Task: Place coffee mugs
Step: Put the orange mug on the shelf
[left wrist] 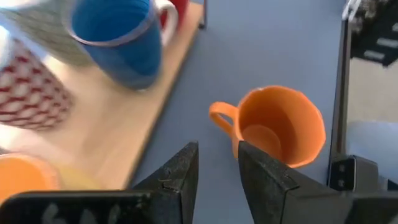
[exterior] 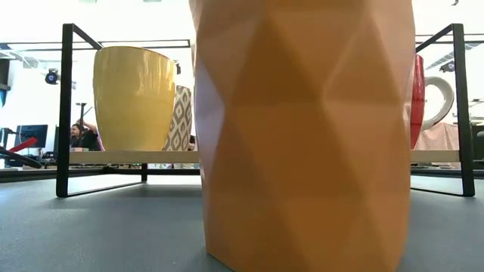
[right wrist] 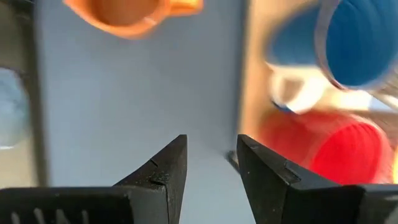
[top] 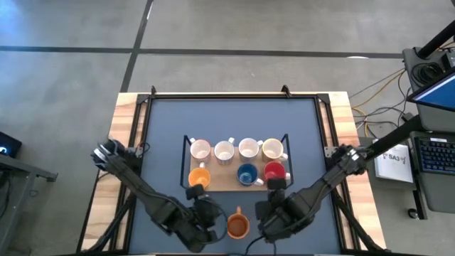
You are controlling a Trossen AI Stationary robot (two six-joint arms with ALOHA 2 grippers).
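Observation:
An orange mug [top: 237, 225] stands upright by itself on the dark table near the front edge, its handle toward the far side; it fills the low view [exterior: 302, 136]. Seven mugs stand on a wooden board [top: 222, 183]: a far row of white and cream ones [top: 225, 151], and in front an orange [top: 199, 178], a blue [top: 247, 174] and a red one [top: 274, 171]. My left gripper [top: 212, 215] hangs open just left of the lone orange mug [left wrist: 277, 127]. My right gripper [top: 272, 203] hangs open right of it, beside the red mug [right wrist: 336, 146].
A black metal frame [top: 186, 153] rises around the board, its posts at the corners [exterior: 66, 106]. The table's raised black border [top: 234, 96] runs along the far side. Bare dark table lies left and right of the board. A person sits in the room far behind [exterior: 79, 136].

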